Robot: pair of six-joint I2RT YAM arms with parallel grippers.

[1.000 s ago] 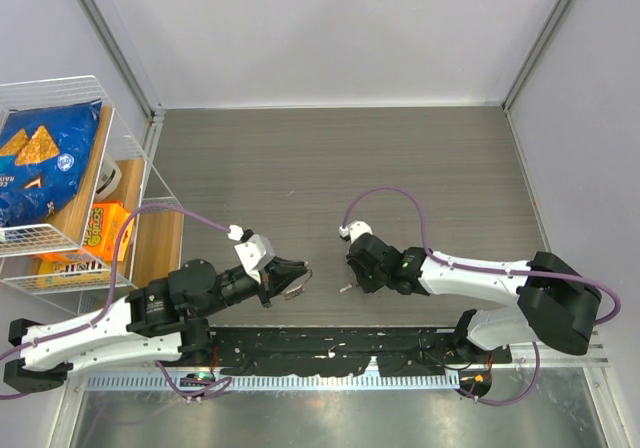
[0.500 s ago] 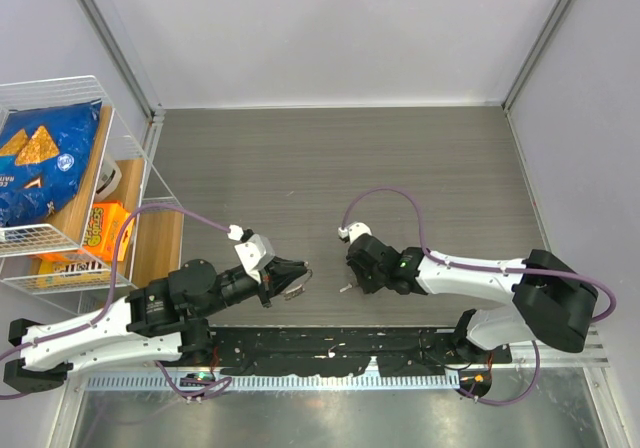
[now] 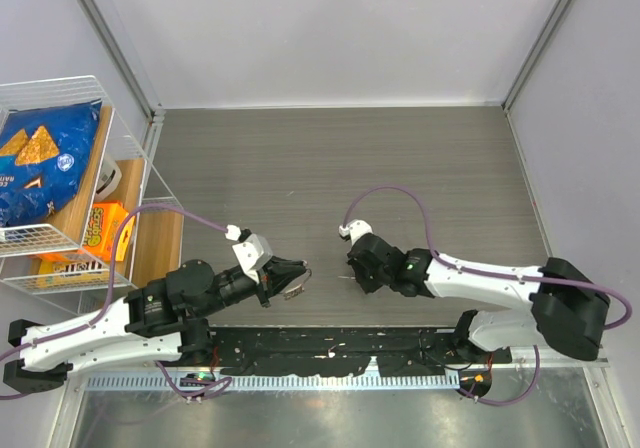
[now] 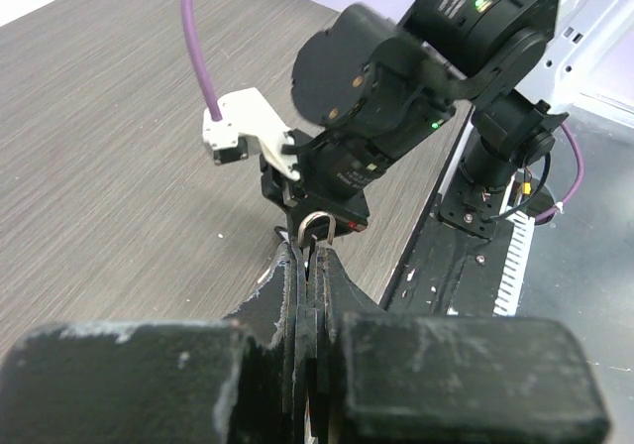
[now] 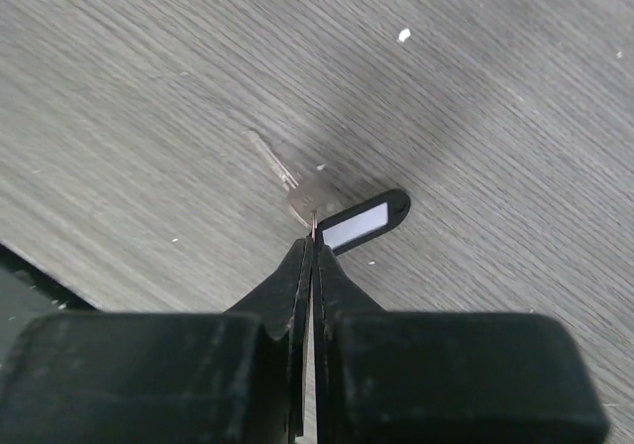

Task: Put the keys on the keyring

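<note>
My left gripper [image 3: 298, 280] is shut on the keyring [image 4: 317, 228]. The thin silver loop stands edge-up out of the fingertips, held above the table's near edge. My right gripper [image 3: 352, 280] faces it a short way to the right and is shut on a thin pinkish key [image 5: 313, 228], seen edge-on between the tips. Just beyond those tips a silvery key [image 5: 293, 188] is coming up off the table with them. A black oblong tag with a white label [image 5: 359, 222] is beside it. The right gripper body [image 4: 342, 171] fills the left wrist view behind the ring.
A wire rack [image 3: 60, 183] with snack bags stands at the left edge of the grey wood-grain table [image 3: 330, 168]. A black rail with the arm bases [image 3: 330, 353] runs along the near edge. White walls close the back and sides.
The right arm's elbow and base link have swung a little to the right; its gripper stays nearly in place. The left arm holds still with the ring.
</note>
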